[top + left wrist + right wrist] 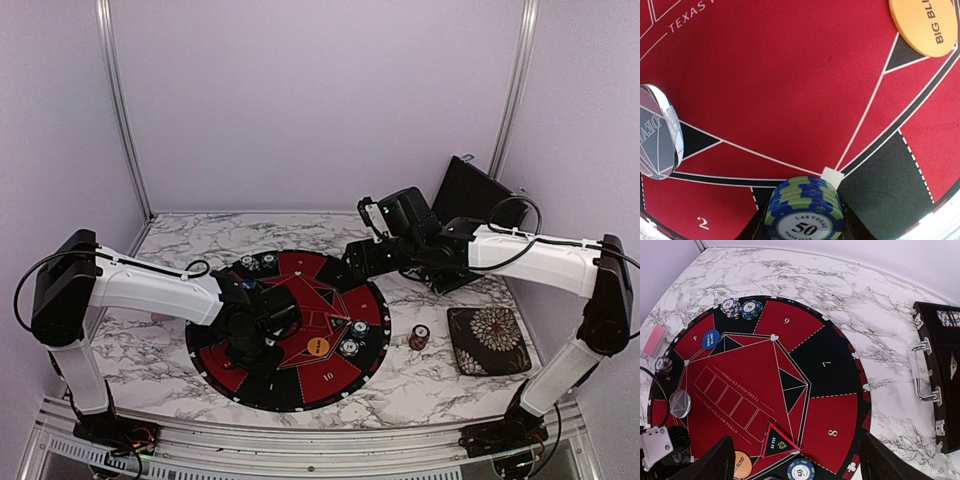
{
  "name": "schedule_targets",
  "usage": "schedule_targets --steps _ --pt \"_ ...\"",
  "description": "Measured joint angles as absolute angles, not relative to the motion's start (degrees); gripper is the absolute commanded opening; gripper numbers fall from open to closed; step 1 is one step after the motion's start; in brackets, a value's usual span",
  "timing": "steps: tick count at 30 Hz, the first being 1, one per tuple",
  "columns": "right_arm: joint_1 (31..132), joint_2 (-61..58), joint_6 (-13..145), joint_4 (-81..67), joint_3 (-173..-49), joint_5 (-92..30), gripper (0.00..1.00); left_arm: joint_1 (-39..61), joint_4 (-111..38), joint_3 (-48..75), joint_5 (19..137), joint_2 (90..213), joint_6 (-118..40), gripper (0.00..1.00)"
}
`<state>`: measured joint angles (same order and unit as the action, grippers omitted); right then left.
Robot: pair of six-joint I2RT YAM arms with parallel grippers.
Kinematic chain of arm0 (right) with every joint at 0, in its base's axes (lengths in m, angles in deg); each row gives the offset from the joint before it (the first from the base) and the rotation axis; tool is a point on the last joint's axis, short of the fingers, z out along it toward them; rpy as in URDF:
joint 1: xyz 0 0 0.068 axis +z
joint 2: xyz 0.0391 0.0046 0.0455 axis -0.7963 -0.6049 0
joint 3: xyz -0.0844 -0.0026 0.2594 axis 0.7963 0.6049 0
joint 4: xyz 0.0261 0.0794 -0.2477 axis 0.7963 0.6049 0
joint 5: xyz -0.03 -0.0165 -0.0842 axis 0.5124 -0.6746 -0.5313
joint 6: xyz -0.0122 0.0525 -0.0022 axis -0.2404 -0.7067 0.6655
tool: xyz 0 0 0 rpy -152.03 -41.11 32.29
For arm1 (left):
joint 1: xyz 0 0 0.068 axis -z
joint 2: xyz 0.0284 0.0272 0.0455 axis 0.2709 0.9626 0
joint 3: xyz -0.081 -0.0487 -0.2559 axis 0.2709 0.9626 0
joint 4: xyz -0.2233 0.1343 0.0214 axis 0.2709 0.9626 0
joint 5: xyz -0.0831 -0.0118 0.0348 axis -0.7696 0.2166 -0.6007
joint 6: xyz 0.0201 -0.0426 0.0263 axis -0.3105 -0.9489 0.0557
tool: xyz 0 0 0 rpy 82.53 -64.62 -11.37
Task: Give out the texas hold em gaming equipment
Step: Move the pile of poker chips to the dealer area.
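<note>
My left gripper (243, 340) is over the near left part of the round red-and-black poker mat (300, 300). In the left wrist view it (805, 222) is shut on a small stack of blue-and-green "50" chips (805, 210), low over the mat. An orange Big Blind disc (925, 25) and a clear dealer disc (657, 132) lie nearby. My right gripper (362, 256) is open and empty above the mat's far right. Below it (795, 452) lie the All In triangle (777, 442), a blue chip stack (801, 471), a blue Small Blind disc (710, 339) and two chip stacks (740, 307).
A black hinged case (470, 190) stands open at the back right. A dark flower-patterned tray (490, 340) sits at the front right, with a red chip stack (419, 337) beside it on the marble. A pink card (655, 340) lies left of the mat.
</note>
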<state>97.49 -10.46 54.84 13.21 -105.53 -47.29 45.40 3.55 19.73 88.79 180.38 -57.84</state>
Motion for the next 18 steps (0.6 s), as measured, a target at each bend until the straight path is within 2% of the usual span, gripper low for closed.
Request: schedule_targets --steps 9,18 --pt "97.5 -9.7 54.7 12.5 -105.1 -47.3 0.83 45.4 1.2 22.5 90.4 178.6 -62.0 0.31" --pt "97.5 -9.6 54.6 11.9 -104.2 -47.3 0.83 42.0 -1.0 28.6 91.3 173.8 -65.6 0.30"
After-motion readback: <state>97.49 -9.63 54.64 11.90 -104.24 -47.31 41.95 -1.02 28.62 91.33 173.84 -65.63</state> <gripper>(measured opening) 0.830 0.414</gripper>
